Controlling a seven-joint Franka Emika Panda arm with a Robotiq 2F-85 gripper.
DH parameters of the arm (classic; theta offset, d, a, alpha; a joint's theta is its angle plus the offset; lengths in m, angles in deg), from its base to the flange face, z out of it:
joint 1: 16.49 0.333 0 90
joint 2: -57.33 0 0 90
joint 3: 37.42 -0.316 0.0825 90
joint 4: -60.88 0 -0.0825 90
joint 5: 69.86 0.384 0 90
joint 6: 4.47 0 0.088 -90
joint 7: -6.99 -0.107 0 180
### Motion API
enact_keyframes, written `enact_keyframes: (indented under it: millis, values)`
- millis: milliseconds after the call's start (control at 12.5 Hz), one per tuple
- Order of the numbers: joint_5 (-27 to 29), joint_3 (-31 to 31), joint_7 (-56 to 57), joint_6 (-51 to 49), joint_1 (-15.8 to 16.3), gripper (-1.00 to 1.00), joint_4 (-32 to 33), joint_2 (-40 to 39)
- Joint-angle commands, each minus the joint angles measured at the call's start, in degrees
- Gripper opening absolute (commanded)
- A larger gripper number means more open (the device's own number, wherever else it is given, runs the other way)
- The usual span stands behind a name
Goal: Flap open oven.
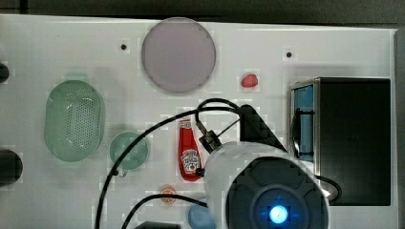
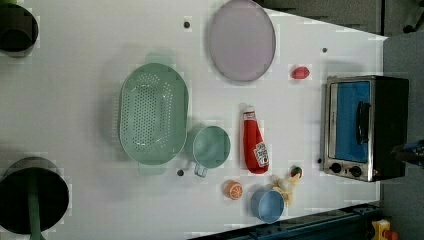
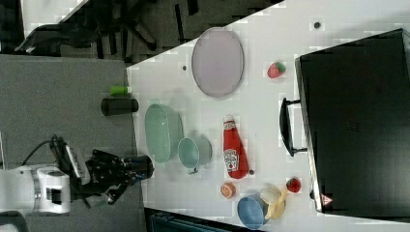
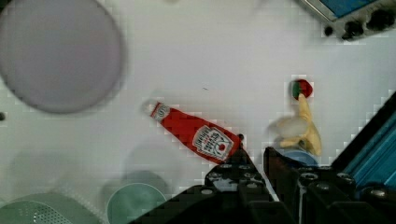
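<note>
Because the oven (image 2: 364, 127) is to be opened by its door, it is set at the table's edge with the blue door turned toward the open tabletop, so that the dark bar handle (image 2: 362, 123) can be reached from the clutter side. In the left view it is seen at the far right, door shut against the silver frame, two black knobs (image 2: 345, 169) below the glass. In the right view the handle (image 3: 286, 127) is seen standing proud of the front, which leaves a gap behind the bar for a finger to be hooked in.

The gripper (image 4: 256, 158) is seen in the wrist view with its two black fingers drawn close together, only a narrow slot left between them, and nothing is held in that slot. It is judged that the narrow setting suits hooking or pushing the bar rather than clamping it. The fingers are held above the table near the base of the ketchup bottle (image 4: 196, 137), well apart from the oven, whose knobbed corner (image 4: 355, 23) is seen far across the wrist view.

The bottle, the blue bowl (image 2: 267, 205) and the orange slice (image 2: 233, 189) are laid on the side of the arm away from the oven. The door is not yet touched; the task is judged barely begun.
</note>
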Motion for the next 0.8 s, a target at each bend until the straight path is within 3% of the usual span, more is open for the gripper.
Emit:
enact_keyframes:
  millis: [80, 800]
  values:
    - [-0.63, 1.57, 1.47, 0.66, -1.08, -0.65, -0.02, 0.42]
    - [-3.9, 11.91, 45.15, 12.45, -4.16, -0.65, 5.52, -4.25]
